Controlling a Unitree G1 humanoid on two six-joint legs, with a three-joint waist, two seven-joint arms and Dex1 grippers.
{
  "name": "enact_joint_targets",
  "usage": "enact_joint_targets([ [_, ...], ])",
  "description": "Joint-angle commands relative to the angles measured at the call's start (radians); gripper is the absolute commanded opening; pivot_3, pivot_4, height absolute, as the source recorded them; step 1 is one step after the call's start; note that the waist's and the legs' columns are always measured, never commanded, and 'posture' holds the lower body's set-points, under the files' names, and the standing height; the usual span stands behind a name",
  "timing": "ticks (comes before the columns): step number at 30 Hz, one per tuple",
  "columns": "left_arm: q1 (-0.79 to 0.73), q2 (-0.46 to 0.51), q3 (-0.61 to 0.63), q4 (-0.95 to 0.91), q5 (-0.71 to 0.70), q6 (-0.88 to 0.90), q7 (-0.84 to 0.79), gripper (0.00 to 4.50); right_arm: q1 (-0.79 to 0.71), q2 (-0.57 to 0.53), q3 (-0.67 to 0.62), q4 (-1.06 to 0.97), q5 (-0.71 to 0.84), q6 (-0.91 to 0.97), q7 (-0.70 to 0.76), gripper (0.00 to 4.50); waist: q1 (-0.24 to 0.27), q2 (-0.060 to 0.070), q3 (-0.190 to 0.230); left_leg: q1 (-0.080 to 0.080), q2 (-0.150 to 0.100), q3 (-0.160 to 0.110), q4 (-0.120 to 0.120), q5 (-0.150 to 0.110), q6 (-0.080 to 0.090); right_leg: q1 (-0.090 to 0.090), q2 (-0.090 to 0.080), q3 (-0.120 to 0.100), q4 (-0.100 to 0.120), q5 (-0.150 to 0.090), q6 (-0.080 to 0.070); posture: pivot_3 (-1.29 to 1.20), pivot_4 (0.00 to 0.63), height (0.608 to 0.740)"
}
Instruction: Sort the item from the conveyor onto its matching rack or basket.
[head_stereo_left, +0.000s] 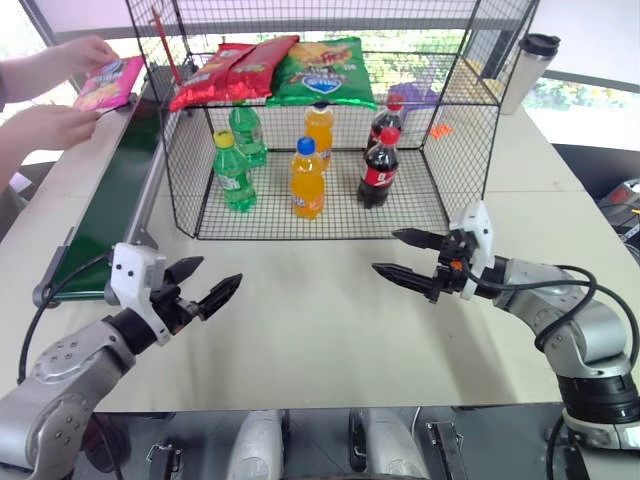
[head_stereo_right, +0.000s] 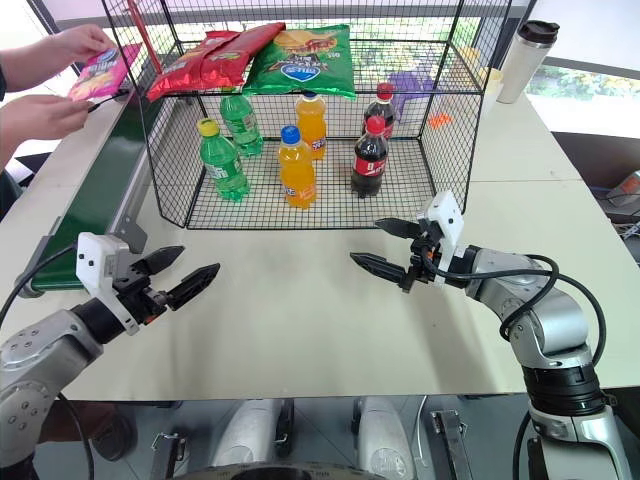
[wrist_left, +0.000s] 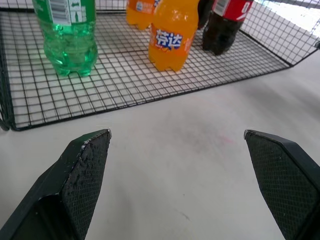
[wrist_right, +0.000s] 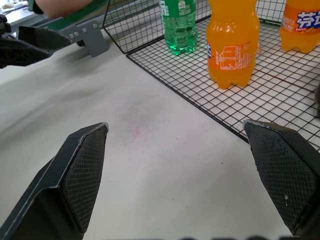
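the sorting has not really begun: this looks like the wait for the item to arrive. the pink chip bag (head_stereo_left: 110, 82) is at the far end of the conveyor (head_stereo_left: 105, 215), to the left of the wire rack (head_stereo_left: 320, 120), with a person's hands (head_stereo_left: 62, 90) on it, so it is not yet free to take. the left hand (head_stereo_left: 203, 287) hovers over the surface (head_stereo_left: 320, 330) in front of the rack, near the conveyor's near end, spread wide and holding nothing; the right hand (head_stereo_left: 405, 256) hovers in front of the rack's right half, equally wide and empty. the next move likely falls to the left hand: reach toward the belt once the bag is let go and comes closer, take the bag, and carry it to the rack's upper shelf. that shelf holds red chip bags (head_stereo_left: 232, 68) and a green chip bag (head_stereo_left: 325, 72), so the pink one probably belongs there. on the rack's floor stand two green bottles (head_stereo_left: 233, 172), two orange bottles (head_stereo_left: 307, 180) and two cola bottles (head_stereo_left: 379, 168), all upright. a tumbler (head_stereo_left: 527, 72) stands on the surface just right of the rack.
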Motion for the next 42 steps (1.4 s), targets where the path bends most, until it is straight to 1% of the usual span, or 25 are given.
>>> enact_joint_targets([
  [1, -0.011, 0.003, -0.008, -0.007, 0.020, -0.039, -0.009, 4.45, -0.010, 0.010, -0.005, -0.023, 0.002, -0.021, -0.002, 4.50, 0.000, 0.000, 0.000, 0.000, 0.000, 0.000, 0.000, 0.000, 0.000, 0.000, 0.000, 0.000, 0.000, 0.000, 0.000, 0.00, 0.150, 0.740],
  [13, -0.013, 0.000, -0.025, 0.002, 0.053, -0.067, -0.011, 4.45, -0.026, 0.020, 0.006, -0.002, -0.018, -0.040, 0.008, 4.50, 0.000, 0.000, 0.000, 0.000, 0.000, 0.000, 0.000, 0.000, 0.000, 0.000, 0.000, 0.000, 0.000, 0.000, 0.000, 0.00, 0.150, 0.740],
  [22, 0.008, -0.005, -0.025, -0.034, 0.057, -0.065, 0.007, 4.45, -0.046, 0.007, 0.016, 0.045, -0.032, -0.056, 0.041, 4.50, 0.000, 0.000, 0.000, 0.000, 0.000, 0.000, 0.000, 0.000, 0.000, 0.000, 0.000, 0.000, 0.000, 0.000, 0.000, 0.00, 0.150, 0.740],
  [31, 0.051, -0.008, 0.020, -0.104, 0.044, -0.051, 0.062, 4.45, -0.095, 0.013, 0.038, 0.126, -0.066, -0.078, 0.082, 4.50, -0.001, 0.000, 0.000, 0.000, 0.000, 0.000, 0.000, 0.000, 0.000, 0.000, 0.000, 0.000, 0.000, 0.000, 0.000, 0.00, 0.150, 0.740],
  [35, 0.064, 0.002, 0.056, -0.131, 0.032, -0.044, 0.084, 4.45, -0.115, 0.022, 0.056, 0.147, -0.074, -0.081, 0.097, 4.50, 0.000, 0.000, 0.000, 0.000, 0.000, 0.000, 0.000, 0.000, 0.000, 0.000, 0.000, 0.000, 0.000, 0.000, 0.000, 0.00, 0.150, 0.740],
  [38, 0.064, 0.037, 0.112, -0.170, 0.023, -0.031, 0.100, 4.45, -0.140, 0.022, 0.067, 0.177, -0.078, -0.081, 0.117, 4.50, -0.001, 0.000, 0.000, 0.000, 0.000, 0.000, 0.000, 0.000, 0.000, 0.000, 0.000, 0.000, 0.001, 0.000, 0.000, 0.00, 0.150, 0.740],
  [42, 0.077, 0.143, 0.277, -0.221, 0.044, -0.009, 0.103, 4.45, -0.206, 0.019, 0.050, 0.248, -0.051, -0.056, 0.158, 4.50, -0.002, 0.000, 0.000, 0.000, 0.000, 0.000, 0.000, 0.000, 0.000, 0.000, 0.000, 0.000, 0.001, 0.000, 0.000, 0.00, 0.150, 0.740],
])
